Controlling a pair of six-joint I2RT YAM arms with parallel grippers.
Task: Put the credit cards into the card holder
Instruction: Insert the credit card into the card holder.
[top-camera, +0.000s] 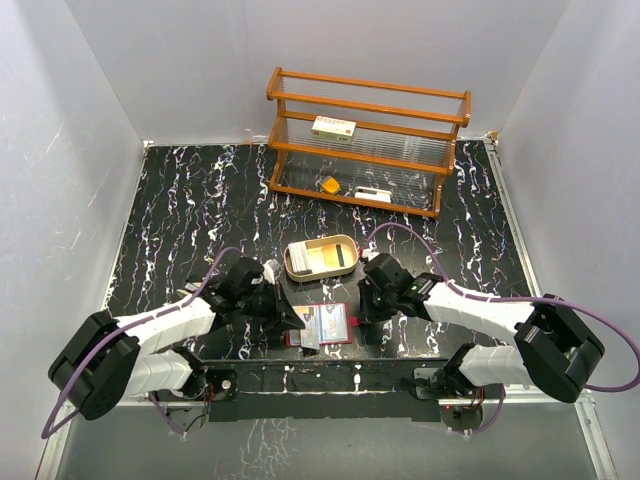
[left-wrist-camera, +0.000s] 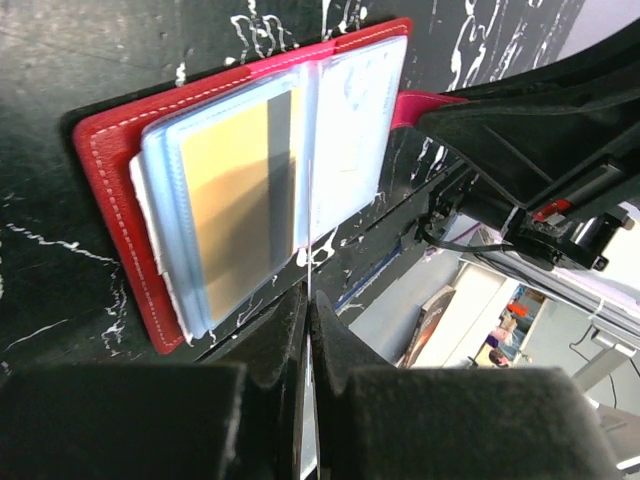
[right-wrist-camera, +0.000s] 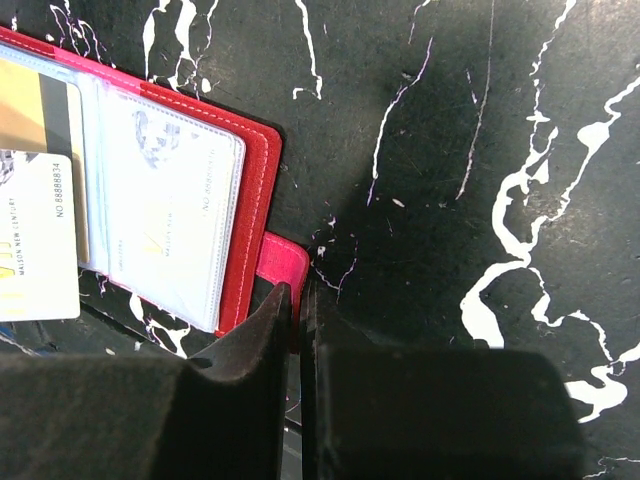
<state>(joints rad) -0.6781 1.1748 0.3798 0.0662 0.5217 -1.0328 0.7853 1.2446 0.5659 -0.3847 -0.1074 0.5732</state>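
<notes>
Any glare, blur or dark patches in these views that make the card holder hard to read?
Top external view: evenly lit, sharp, card holder small. Left wrist view: left gripper dark and soft up close; clear pockets milky, yellow card visible through them. Right wrist view: right gripper blurred and black, table crisp, sheen fades the pocket print.
</notes>
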